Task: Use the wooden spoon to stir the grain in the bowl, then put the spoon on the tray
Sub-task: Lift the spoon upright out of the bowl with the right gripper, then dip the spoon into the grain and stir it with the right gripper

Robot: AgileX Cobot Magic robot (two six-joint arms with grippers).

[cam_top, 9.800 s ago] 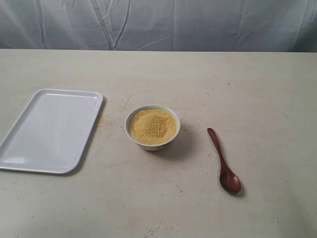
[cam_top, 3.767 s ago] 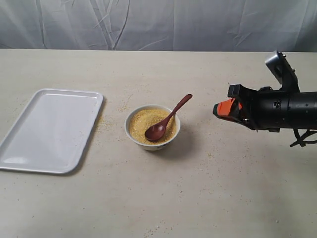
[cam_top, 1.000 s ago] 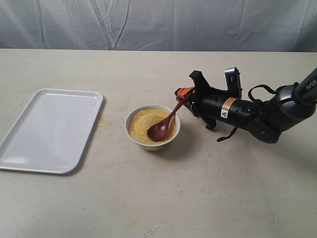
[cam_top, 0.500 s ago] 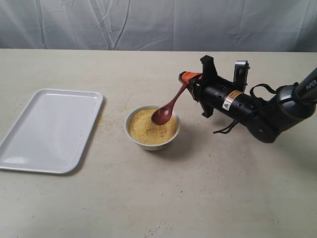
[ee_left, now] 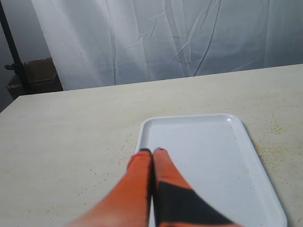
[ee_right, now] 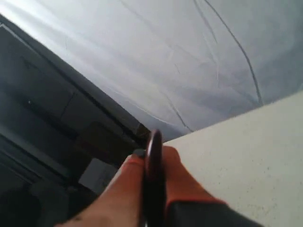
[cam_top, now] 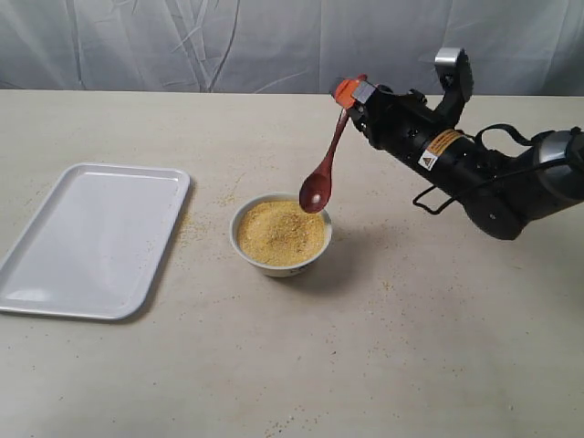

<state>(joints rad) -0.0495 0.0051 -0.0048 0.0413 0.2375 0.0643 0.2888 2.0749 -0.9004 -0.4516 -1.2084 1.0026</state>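
The white bowl [cam_top: 280, 265] stands mid-table with a mound of yellow grain [cam_top: 280, 233] in it. My right gripper [cam_top: 348, 92] is shut on the handle end of the dark wooden spoon [cam_top: 324, 167], which hangs in the air with its oval head just above the bowl's far right rim. In the right wrist view the spoon handle [ee_right: 154, 179] is pinched between the orange fingers [ee_right: 125, 184]. The white tray [cam_top: 91, 239] lies at the left. In the left wrist view my left gripper [ee_left: 152, 151] is shut and empty, hovering over the tray [ee_left: 208, 156].
Scattered grain specks [cam_top: 214, 196] lie on the beige table round the bowl and tray. A pale curtain [cam_top: 274, 41] hangs behind the far table edge. The right arm [cam_top: 465, 164] reaches in from the right above the table.
The right gripper has lifted the spoon out of the grain and raised it up and slightly right; the spoon head now hangs above the bowl's rim.
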